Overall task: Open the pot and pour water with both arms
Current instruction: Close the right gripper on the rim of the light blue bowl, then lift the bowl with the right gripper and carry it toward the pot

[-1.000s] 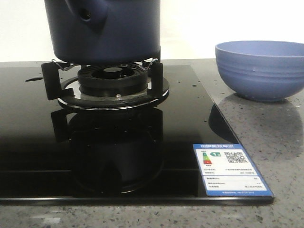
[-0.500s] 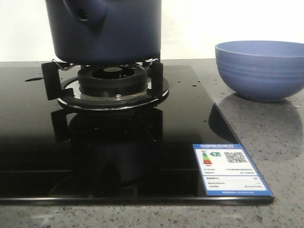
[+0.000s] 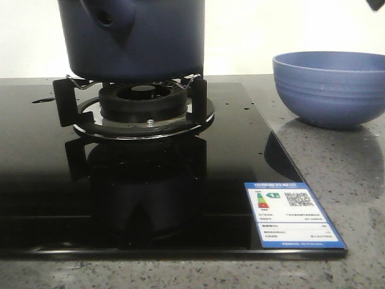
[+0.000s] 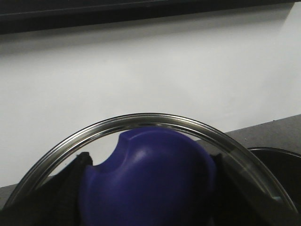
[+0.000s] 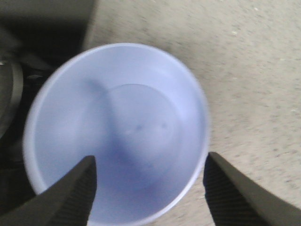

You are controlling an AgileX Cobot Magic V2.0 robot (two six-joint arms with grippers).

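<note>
The dark navy pot (image 3: 138, 42) stands on the gas burner's black supports (image 3: 141, 102), its stubby handle with a round hole (image 3: 111, 18) towards the front left; its top is cut off by the frame. In the left wrist view my left gripper (image 4: 148, 188) is shut on the blue knob (image 4: 150, 174) of a glass lid with a steel rim (image 4: 141, 117), seen against the white wall. My right gripper (image 5: 148, 188) is open and empty above the light blue bowl (image 5: 117, 127). A black part of it (image 3: 378, 3) shows at the front view's top right corner.
The light blue ribbed bowl (image 3: 329, 87) stands on the grey speckled counter (image 3: 355, 192), right of the black glass cooktop (image 3: 60, 180). A blue-edged energy label (image 3: 295, 214) is stuck at the cooktop's front right corner. A dark round rim (image 4: 280, 162) shows beyond the lid.
The pot shifted very slightly on the burner a second ago and has since kept still. A black gripper part has come into the front view's top right corner.
</note>
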